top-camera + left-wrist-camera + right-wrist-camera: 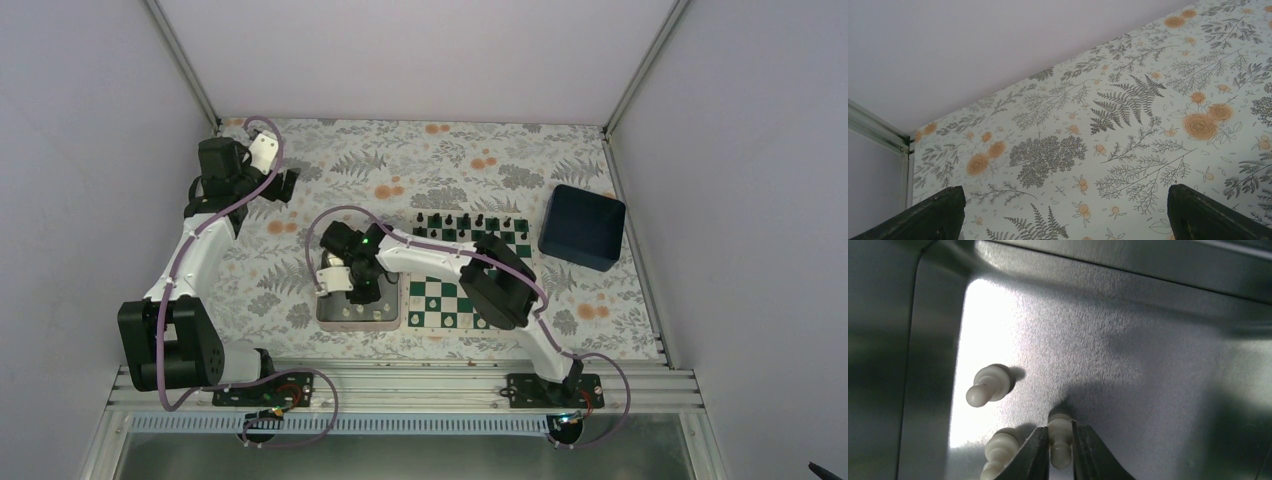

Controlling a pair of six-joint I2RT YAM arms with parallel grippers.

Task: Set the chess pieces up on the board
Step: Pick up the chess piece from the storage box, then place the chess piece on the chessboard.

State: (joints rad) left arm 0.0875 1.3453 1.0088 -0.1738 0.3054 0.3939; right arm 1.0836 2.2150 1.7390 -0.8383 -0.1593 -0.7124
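Top external view: the right gripper (pixel 362 292) is down inside the silver tray (pixel 332 322), just left of the board (pixel 440 295). Black chess pieces (pixel 465 222) line the board's far edge. The left gripper (pixel 287 186) is parked well apart, at the far left.

Left wrist view: its fingers (pixel 933 215) are spread wide with nothing between them, above the patterned worktop (pixel 1128 100).

Right wrist view: the right gripper is clamped on a cream piece (pixel 1060 435) on the tray floor. The close, glare-lit angle leaves it unclear whether the piece is standing or lying.

Risks, as judged:
- The grip looks narrow, so the piece may swivel or slip on lifting.
- A second cream piece (pixel 998 450) lies just beside the left finger and could be dragged or flicked.
- A third cream piece (pixel 988 386) is near enough to be struck.
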